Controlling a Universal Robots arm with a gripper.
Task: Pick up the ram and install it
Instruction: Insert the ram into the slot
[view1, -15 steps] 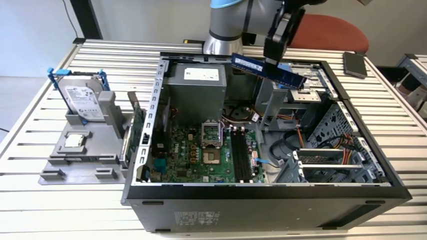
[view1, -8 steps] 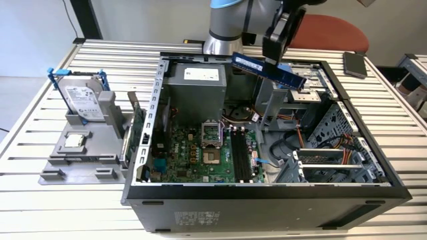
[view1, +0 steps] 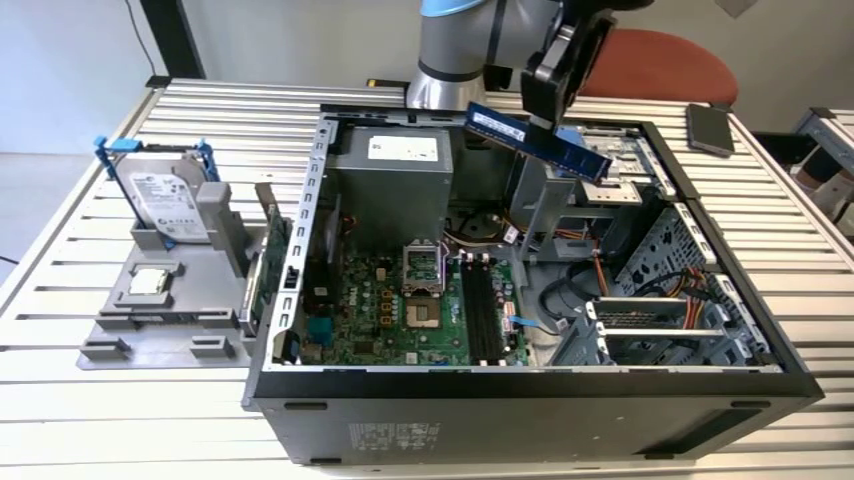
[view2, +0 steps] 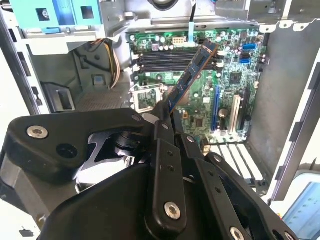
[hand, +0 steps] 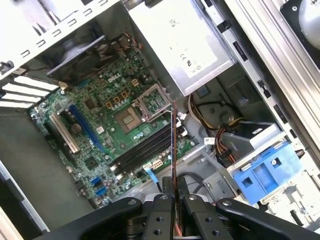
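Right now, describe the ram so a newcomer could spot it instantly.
Find the open computer case on the slatted table; above its far side hangs the black gripper. The ram is the long, thin dark-blue stick it clamps, tilted in mid-air. Unlike the green card standing beside the case, it is blue and held aloft.

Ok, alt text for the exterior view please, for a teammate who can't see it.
The gripper holds the ram tilted in the air above the open computer case, clear of the memory slots inside. A hard drive stands in a grey holder at the exterior view's left.
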